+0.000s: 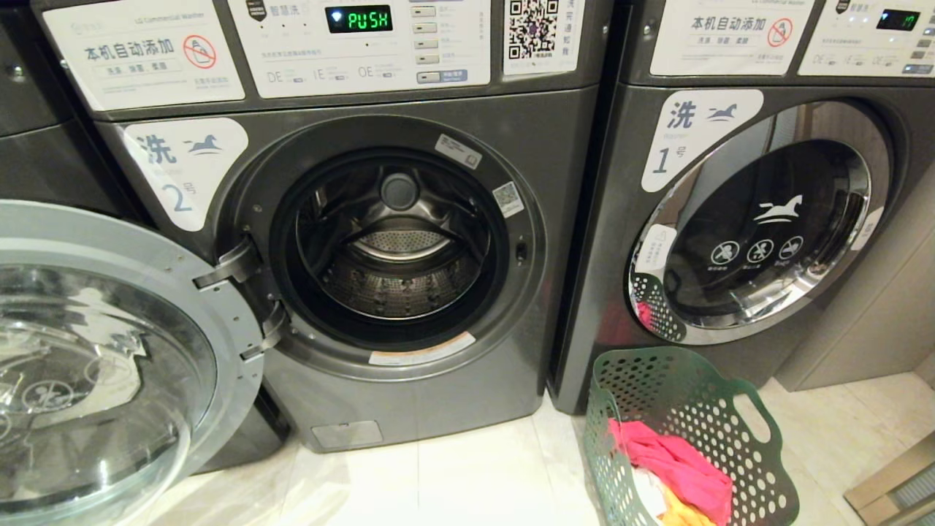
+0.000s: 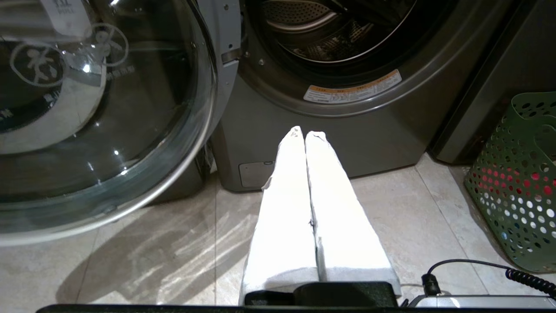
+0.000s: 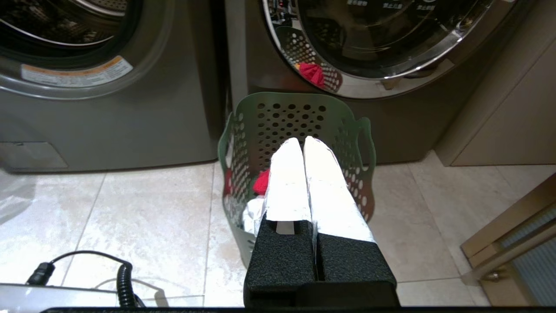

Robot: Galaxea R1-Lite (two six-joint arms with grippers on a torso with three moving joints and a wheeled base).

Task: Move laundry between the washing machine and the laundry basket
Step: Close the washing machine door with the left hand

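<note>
The washing machine (image 1: pixel 409 394) marked 2 stands with its glass door (image 1: pixel 109 365) swung wide to the left and its drum (image 1: pixel 398 248) bare. To its right on the floor sits the green laundry basket (image 1: pixel 760 446), holding the laundry (image 1: pixel 676 464): a red-pink garment over white and yellow-orange ones. Neither arm shows in the head view. My left gripper (image 2: pixel 305 132) is shut and empty, low before the machine's base. My right gripper (image 3: pixel 302 141) is shut and empty, held level in front of the laundry basket (image 3: pixel 299 115), where red and white cloth (image 3: pixel 260 182) shows beside its fingers.
The machine marked 1 (image 1: pixel 760 226) stands shut behind the basket, its chrome door mirroring the basket. A beige cabinet (image 1: pixel 876 307) is at the far right. Pale floor tiles (image 1: pixel 453 475) run in front. Coiled cables (image 3: pixel 124 278) lie by the wrists.
</note>
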